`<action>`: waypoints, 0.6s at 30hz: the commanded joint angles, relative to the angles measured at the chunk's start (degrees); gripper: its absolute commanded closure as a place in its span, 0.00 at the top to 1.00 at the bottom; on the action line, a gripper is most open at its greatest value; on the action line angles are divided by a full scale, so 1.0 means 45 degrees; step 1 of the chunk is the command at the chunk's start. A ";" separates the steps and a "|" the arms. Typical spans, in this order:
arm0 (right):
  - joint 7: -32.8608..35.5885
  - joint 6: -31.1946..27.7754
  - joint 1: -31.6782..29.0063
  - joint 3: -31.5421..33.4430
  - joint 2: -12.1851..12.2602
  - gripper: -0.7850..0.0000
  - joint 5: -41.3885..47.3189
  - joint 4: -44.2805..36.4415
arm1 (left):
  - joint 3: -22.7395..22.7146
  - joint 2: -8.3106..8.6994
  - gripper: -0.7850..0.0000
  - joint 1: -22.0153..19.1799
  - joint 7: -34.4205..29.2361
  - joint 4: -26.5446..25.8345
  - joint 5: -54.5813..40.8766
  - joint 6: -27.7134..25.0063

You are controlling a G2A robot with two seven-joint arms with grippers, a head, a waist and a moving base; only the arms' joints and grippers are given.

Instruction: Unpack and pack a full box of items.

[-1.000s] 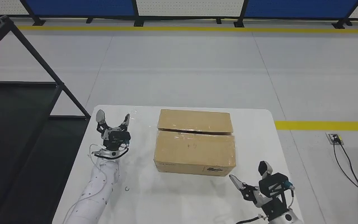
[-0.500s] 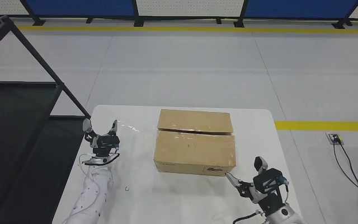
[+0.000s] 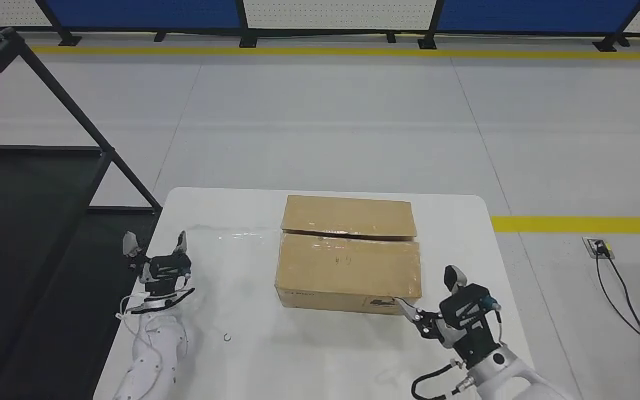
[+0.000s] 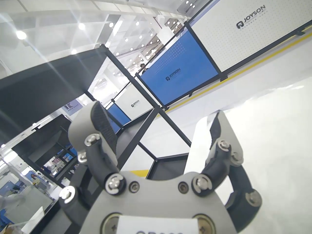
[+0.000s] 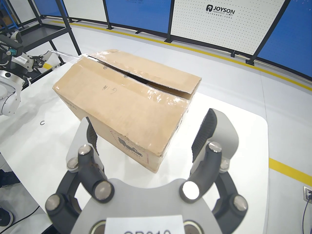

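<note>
A brown cardboard box (image 3: 346,256) stands mid-table, its top flaps down with a dark gap along the seam (image 5: 143,80). My left gripper (image 3: 155,241) is open at the table's left edge, well away from the box; its fingers (image 4: 104,127) point off the table toward the black rack. A thin strip of clear tape (image 5: 63,54) runs from the box's top left corner to one of that gripper's fingertips. My right gripper (image 3: 425,288) is open just off the box's front right corner (image 5: 156,164), its fingers on either side of the corner, not touching it.
A small dark C-shaped ring (image 3: 228,337) lies on the white table (image 3: 250,360) in front of the box. A black metal rack (image 3: 60,160) stands beside the table's left edge. Bare table lies left of and in front of the box.
My left gripper has drawn leftward and nearer, from beside the box to the table's left edge, the tape strip stretching after it. My right gripper has moved up to the box's front right corner.
</note>
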 commanded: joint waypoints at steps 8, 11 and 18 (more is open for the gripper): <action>0.0230 -0.0289 0.0410 -0.0032 0.0029 1.00 -0.0017 0.0054 | -0.0785 0.0105 1.00 0.0848 -0.0712 -0.0430 -0.0077 -0.0007; 0.0311 -0.0362 0.0500 -0.0044 0.0039 1.00 -0.0042 0.0042 | -0.0952 0.0113 1.00 0.1027 -0.0867 -0.0384 -0.0144 -0.0049; 0.0466 -0.0419 0.0685 -0.0174 0.0051 1.00 -0.0103 0.0055 | -0.1287 0.0091 1.00 0.1520 -0.0890 -0.0333 -0.0542 -0.0040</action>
